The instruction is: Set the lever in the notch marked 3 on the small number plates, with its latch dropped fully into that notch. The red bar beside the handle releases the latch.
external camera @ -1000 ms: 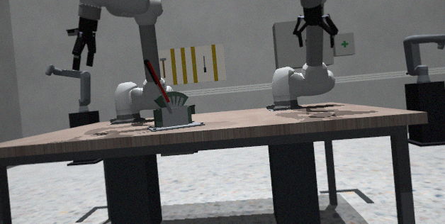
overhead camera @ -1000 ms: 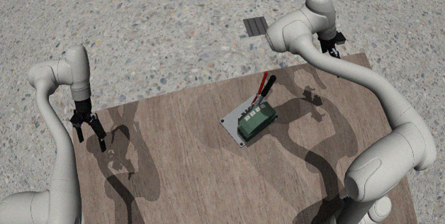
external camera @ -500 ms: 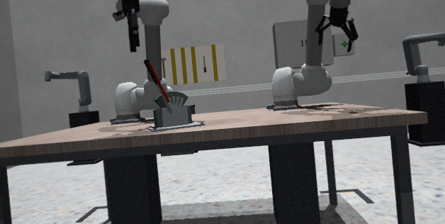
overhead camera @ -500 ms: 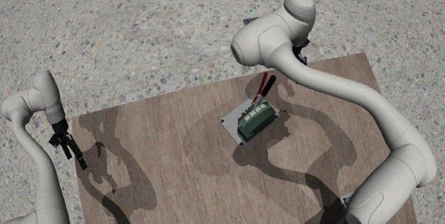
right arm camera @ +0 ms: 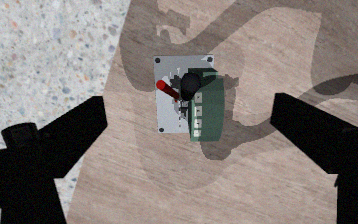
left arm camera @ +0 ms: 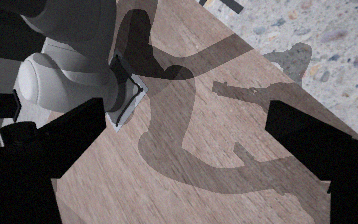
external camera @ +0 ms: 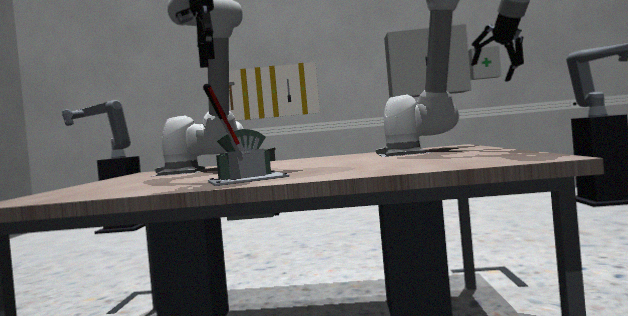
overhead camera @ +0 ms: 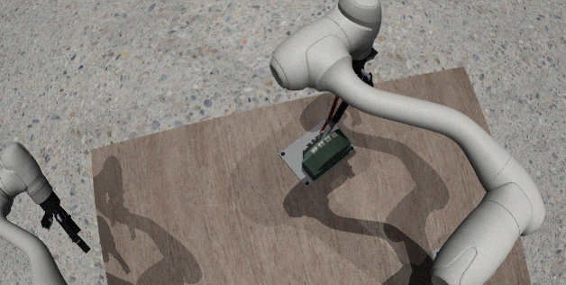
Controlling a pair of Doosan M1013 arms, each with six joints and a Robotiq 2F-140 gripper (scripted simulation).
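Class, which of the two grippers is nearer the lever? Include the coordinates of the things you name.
The right gripper (external camera: 205, 62) (right arm camera: 188, 109): it hangs open above the lever's black handle (right arm camera: 190, 85), while the other is off beyond the table's edge.

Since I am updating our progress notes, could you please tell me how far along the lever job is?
No step looks finished: the black lever handle leans toward one end of the number plates. In hand: the open right gripper is above it, holding nothing. Left: grip, release with the red bar, latch at 3.

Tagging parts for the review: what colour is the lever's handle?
The handle is black, clearest in the right wrist view.
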